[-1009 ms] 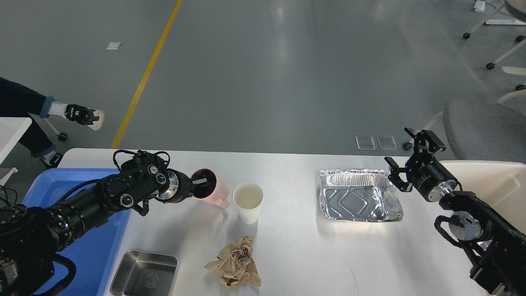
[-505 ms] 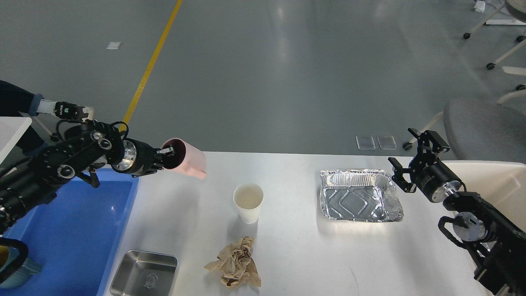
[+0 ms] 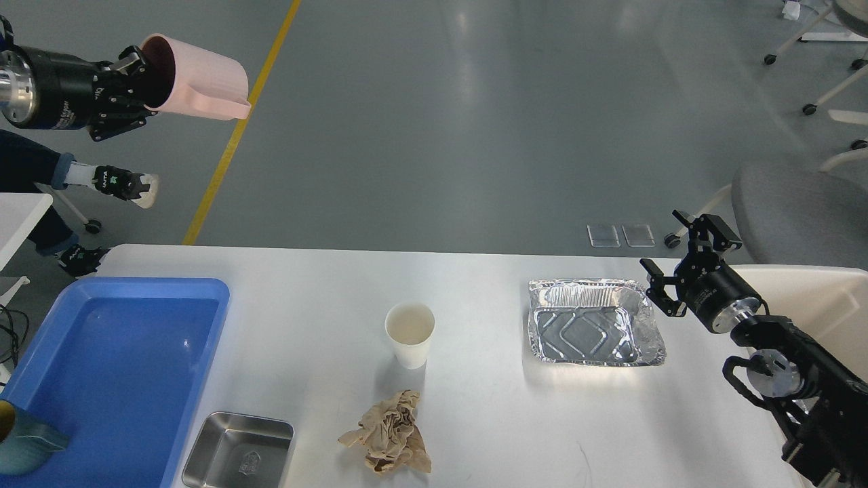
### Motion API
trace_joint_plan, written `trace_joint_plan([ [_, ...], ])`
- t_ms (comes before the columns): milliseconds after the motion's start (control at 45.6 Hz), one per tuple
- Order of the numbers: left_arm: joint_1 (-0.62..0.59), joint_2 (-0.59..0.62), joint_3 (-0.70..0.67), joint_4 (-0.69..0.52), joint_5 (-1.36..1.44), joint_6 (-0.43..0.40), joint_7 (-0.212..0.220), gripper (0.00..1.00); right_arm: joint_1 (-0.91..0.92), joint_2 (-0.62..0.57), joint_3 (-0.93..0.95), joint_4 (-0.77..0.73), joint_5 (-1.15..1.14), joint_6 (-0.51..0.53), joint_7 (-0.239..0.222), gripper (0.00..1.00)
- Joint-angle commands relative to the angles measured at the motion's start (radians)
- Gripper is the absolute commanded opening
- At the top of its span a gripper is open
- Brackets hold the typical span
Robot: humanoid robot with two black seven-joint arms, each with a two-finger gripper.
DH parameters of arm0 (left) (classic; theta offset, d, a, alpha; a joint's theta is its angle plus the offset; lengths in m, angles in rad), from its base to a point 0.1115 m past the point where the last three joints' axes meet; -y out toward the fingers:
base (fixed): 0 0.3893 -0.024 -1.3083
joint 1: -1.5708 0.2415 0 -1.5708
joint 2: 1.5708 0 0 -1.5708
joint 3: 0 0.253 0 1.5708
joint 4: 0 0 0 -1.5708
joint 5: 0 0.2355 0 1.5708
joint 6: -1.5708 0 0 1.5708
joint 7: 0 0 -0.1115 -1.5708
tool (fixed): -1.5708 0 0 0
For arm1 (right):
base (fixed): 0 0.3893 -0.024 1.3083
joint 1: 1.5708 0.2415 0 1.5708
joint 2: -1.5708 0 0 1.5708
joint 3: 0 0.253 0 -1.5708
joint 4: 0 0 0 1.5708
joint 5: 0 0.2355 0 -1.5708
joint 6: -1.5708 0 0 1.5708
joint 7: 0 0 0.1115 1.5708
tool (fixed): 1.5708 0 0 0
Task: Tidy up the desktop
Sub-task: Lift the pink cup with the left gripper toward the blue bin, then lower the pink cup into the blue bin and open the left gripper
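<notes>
Gripping the pink mug [image 3: 203,78] by its rim high above the desktop [image 3: 475,407], the left gripper [image 3: 132,85] should lower it upright into the blue tray [image 3: 129,352] (right gripper [image 3: 681,261] open, idle).

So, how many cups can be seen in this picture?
3: the pink cup held high by the left gripper, the paper cup mid-desktop, and the teal cup in the blue tray.

You have a smooth, matt white worktop [image 3: 475,420] carrying a crinkled, shiny aluminium foil tray [image 3: 593,322], a brushed stainless steel square dish [image 3: 237,451] and a crumpled, rough brown paper wad [image 3: 390,434]. The white paper cup [image 3: 409,333] looks matt; the blue plastic tray [image 3: 122,359] is glossy.
</notes>
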Motion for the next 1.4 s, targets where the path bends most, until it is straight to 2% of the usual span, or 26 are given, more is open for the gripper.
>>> trace_joint_plan([
  [0,0.013,0.027,0.012,0.001,0.004,-0.051,0.021,0.0,0.0,-0.001,0.0,0.008,0.0,0.0,0.0,1.0],
  [88,0.068,0.087,0.089,-0.02,0.012,-0.051,0.054,0.0,0.0,-0.01,0.0,0.021,0.0,0.0,0.0,1.0],
  [285,0.218,0.24,0.245,-0.059,0.033,-0.051,0.054,0.0,0.0,-0.03,0.0,0.023,0.0,0.0,-0.002,1.0],
  [461,0.425,0.317,0.271,-0.157,0.039,-0.051,0.047,0.0,0.005,-0.038,-0.005,0.023,0.0,0.002,-0.006,1.0],
  [614,0.554,0.302,0.271,-0.191,0.05,-0.051,0.047,0.0,0.011,-0.036,-0.009,0.023,-0.001,0.002,-0.008,1.0],
  [944,0.576,0.196,0.275,-0.211,0.085,-0.051,0.048,0.0,0.008,-0.036,-0.009,0.023,-0.001,0.0,-0.008,1.0],
  [1382,0.597,0.161,0.272,-0.2,0.182,-0.051,0.048,0.0,0.006,-0.035,-0.008,0.032,-0.001,-0.006,-0.008,1.0],
])
